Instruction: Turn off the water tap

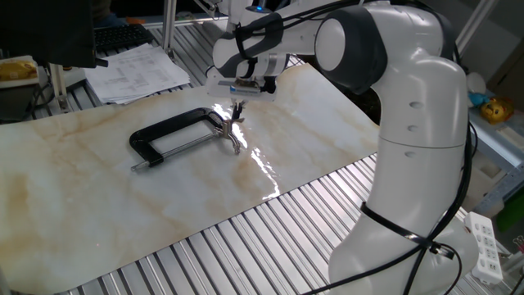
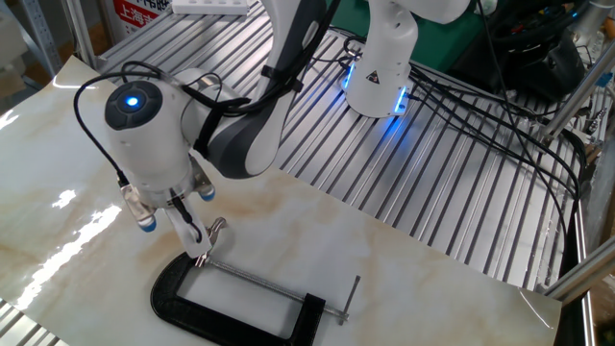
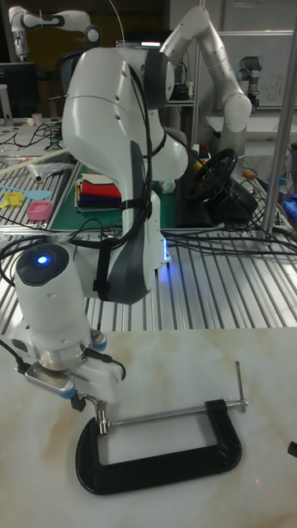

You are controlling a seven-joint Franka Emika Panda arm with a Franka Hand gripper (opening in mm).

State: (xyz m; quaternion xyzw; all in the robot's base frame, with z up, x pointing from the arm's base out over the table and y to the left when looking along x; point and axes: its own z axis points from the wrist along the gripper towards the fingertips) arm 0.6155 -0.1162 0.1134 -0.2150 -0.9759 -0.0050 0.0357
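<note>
The water tap [image 1: 232,131] is a small silver pronged handle at the screw end of a black C-clamp [image 1: 143,141] lying flat on the marble sheet. My gripper [image 1: 237,106] points straight down just above and against it, fingers pressed together. In the other fixed view, the fingertips [image 2: 199,254] reach the screw end and a prong of the tap [image 2: 215,230] sticks up just right of them. The clamp frame [image 2: 192,317] lies below. In the tall fixed view, my gripper [image 3: 101,425] meets the screw rod's left end over the clamp [image 3: 157,474], with the tap still visible just below it.
The marble sheet [image 1: 74,197] lies on a slatted metal table [image 1: 237,246]. Papers [image 1: 135,70] and a keyboard [image 1: 123,34] sit at the back left. My own base lit blue [image 2: 380,77] and cables [image 2: 480,96] lie behind. A power strip [image 1: 483,242] is at the right.
</note>
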